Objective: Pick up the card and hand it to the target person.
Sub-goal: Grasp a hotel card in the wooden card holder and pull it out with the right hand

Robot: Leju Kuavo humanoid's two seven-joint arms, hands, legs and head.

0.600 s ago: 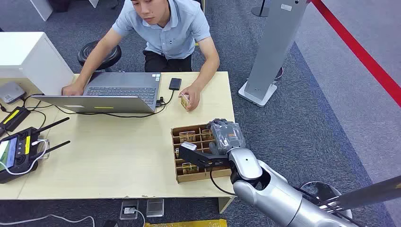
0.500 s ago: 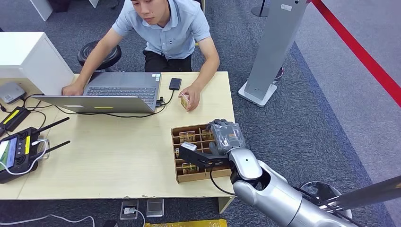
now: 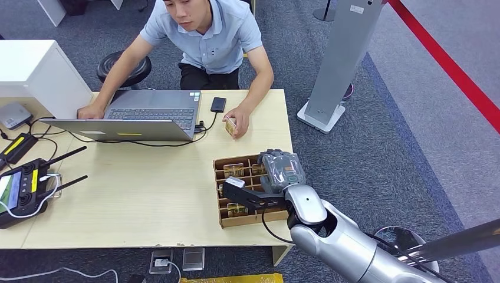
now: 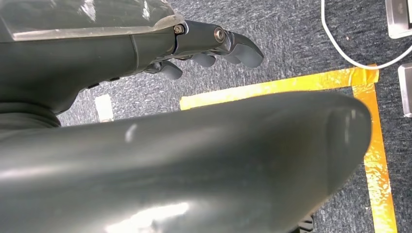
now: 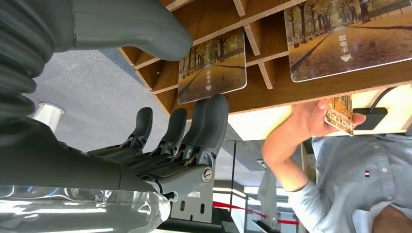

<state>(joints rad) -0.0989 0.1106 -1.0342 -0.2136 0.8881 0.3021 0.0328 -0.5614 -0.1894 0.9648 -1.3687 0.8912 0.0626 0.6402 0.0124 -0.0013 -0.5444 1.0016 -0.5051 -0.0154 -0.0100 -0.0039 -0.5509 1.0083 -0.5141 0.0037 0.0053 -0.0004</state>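
A brown cardboard box [image 3: 243,220] with divided slots stands near the table's right front corner and holds several autumn-tree cards [image 3: 234,170]. My right hand [image 3: 282,171] hovers over the box's right side, fingers apart. In the right wrist view a standing card [image 5: 211,65] lies between the thumb [image 5: 145,29] and the fingers [image 5: 194,126], with nothing gripped. Behind the table sits the person [image 3: 212,35], whose hand holds another card [image 3: 230,125], also seen as the card [image 5: 340,114]. My left hand [image 4: 145,48] hangs over the carpet, empty, fingers loosely extended.
An open laptop [image 3: 147,112] and a black phone [image 3: 218,104] lie at the table's back. A black remote controller [image 3: 20,191] with cables sits at the left edge. A white pillar stand [image 3: 339,59] rises right of the table. Yellow floor tape [image 4: 374,160] runs under my left hand.
My right hand has stayed in place, its fingers closing slightly. The person and everything on the table are still.
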